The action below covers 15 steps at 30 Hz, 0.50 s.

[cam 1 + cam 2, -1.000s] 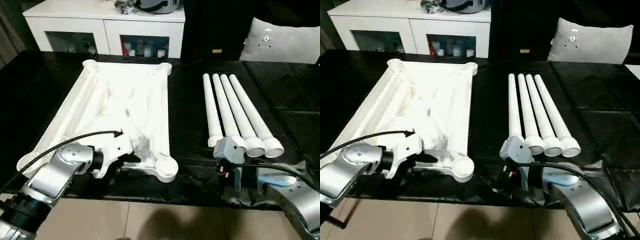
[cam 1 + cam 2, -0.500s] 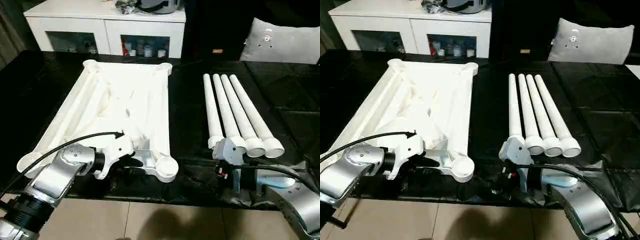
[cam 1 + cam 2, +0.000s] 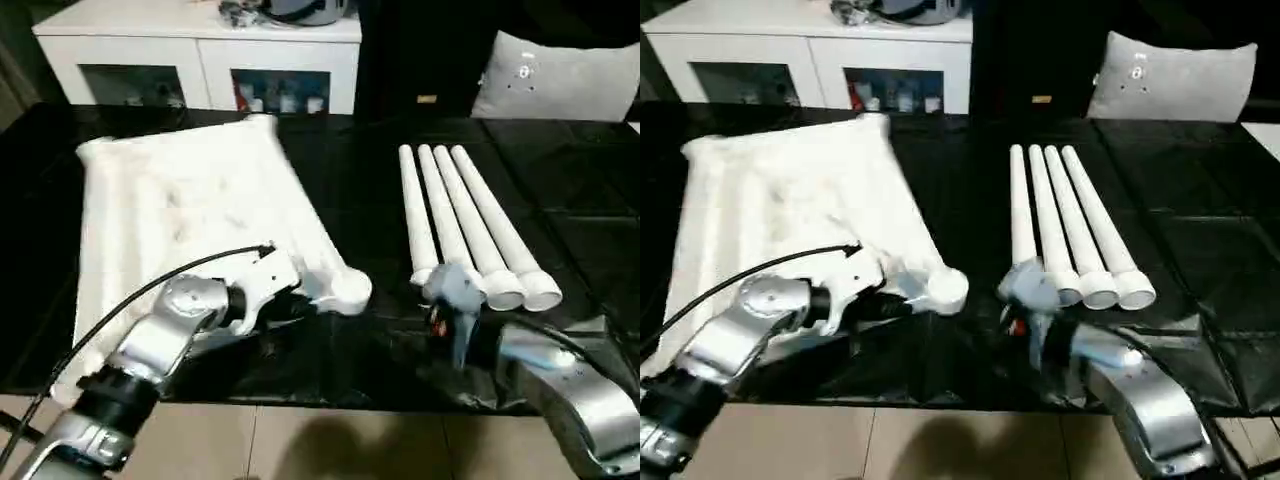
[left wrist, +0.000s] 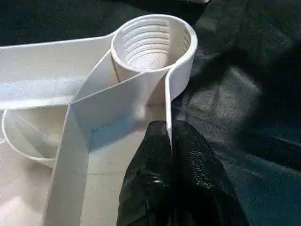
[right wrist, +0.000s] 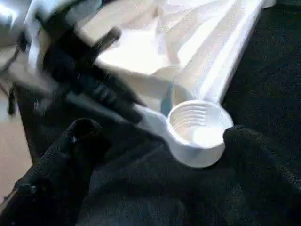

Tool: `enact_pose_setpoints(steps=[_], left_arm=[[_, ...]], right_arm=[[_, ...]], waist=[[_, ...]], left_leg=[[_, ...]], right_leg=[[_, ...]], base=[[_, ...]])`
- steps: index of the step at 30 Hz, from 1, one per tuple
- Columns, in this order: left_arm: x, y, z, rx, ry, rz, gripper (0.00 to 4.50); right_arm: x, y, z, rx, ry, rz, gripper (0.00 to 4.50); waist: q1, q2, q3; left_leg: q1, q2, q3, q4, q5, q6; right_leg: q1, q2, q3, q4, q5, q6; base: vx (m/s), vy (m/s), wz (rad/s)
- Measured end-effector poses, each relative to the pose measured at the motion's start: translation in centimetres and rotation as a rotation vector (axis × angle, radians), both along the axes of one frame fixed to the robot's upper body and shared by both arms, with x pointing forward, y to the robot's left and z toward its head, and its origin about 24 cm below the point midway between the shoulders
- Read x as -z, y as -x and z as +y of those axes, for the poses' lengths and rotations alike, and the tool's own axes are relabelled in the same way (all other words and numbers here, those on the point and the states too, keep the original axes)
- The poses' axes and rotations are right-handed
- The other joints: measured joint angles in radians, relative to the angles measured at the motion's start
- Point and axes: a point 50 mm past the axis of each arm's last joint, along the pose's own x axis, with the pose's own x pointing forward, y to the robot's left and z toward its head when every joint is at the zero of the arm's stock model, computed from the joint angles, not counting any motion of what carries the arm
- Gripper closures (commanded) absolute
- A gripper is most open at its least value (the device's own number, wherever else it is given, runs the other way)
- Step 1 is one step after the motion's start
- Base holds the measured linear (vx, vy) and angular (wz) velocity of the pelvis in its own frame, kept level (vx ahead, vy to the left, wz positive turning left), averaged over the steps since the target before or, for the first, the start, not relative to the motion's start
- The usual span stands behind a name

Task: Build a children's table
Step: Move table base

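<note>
One white plastic rectangular tabletop (image 3: 190, 215) lies ribbed underside up on the left half of the black-covered work surface (image 3: 380, 200), its near corner with the round threaded socket (image 4: 153, 42) toward the front edge. The left gripper (image 4: 170, 136) has its two black fingers (image 4: 197, 165) pinched together on the thin upright rim wall just left of that socket. Four long white tapered legs (image 3: 470, 225) lie side by side on the surface's right half. The right gripper (image 5: 155, 136), fingers spread wide and holding nothing, sits close in front of the socket, by the legs' near ends.
</note>
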Motion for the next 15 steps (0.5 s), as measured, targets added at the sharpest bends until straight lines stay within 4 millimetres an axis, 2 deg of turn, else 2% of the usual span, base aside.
enact_pose_setpoints(steps=[2,5,8,10,12,13,15], left_arm=[[0.0,0.0,0.0,-0.002,0.006,0.001,3.96],[-0.3,0.2,0.2,0.006,0.034,0.002,3.93],[-1.4,0.2,0.5,-0.004,0.09,-0.029,3.51],[-2.2,0.8,1.3,-0.05,0.151,-0.032,3.48],[-2.9,1.2,1.7,-0.081,0.193,-0.035,3.36],[-3.2,1.5,1.9,-0.105,0.21,-0.035,3.12],[-3.7,1.8,2.0,-0.146,0.213,-0.033,3.05]], right_arm=[[-1.1,-0.8,0.2,0.06,-0.059,-0.033,0.0],[-2.1,-2.0,0.1,0.177,-0.05,-0.102,0.0],[-2.4,-3.6,0.4,0.329,0.04,-0.159,0.0],[-2.0,-5.1,0.7,0.451,0.109,-0.085,0.0],[-1.7,-6.1,1.0,0.52,0.134,-0.006,0.0],[-1.6,-6.6,1.4,0.545,0.135,0.04,0.0],[-1.7,-7.4,2.1,0.572,0.143,0.108,0.0]], waist=[[0.002,0.004,0.001],[0.006,0.004,0.001],[0.008,0.004,0.001],[-0.004,0.004,0.002],[-0.005,0.004,0.002],[-0.005,0.004,0.002],[-0.004,0.001,0.003]], left_leg=[[0.001,0.0,0.0,0.0,0.0,0.0],[0.0,0.001,0.0,0.0,0.001,-0.001],[0.001,0.001,0.001,0.0,0.001,-0.002],[0.001,0.0,0.001,-0.001,0.002,-0.004],[0.001,0.001,0.001,-0.001,0.003,-0.005],[0.0,0.0,0.001,-0.002,0.004,-0.006],[-0.001,0.0,0.001,-0.003,0.005,-0.008]], right_leg=[[0.0,0.0,0.0,0.0,0.001,-0.001],[0.0,0.0,0.0,0.001,0.001,-0.001],[-0.002,0.0,0.0,0.001,0.001,-0.001],[-0.002,0.0,0.0,0.002,0.001,-0.001],[-0.004,0.0,0.0,0.002,0.001,-0.001],[-0.006,0.0,0.0,0.002,0.001,-0.001],[-0.008,0.0,0.0,0.003,0.001,-0.001]], base=[[0.0,0.0,0.0],[0.0,0.0,0.0],[0.0,0.0,0.0],[0.0,0.0,0.0],[0.0,0.0,0.0],[0.0,0.0,0.0],[0.0,0.0,0.0]])
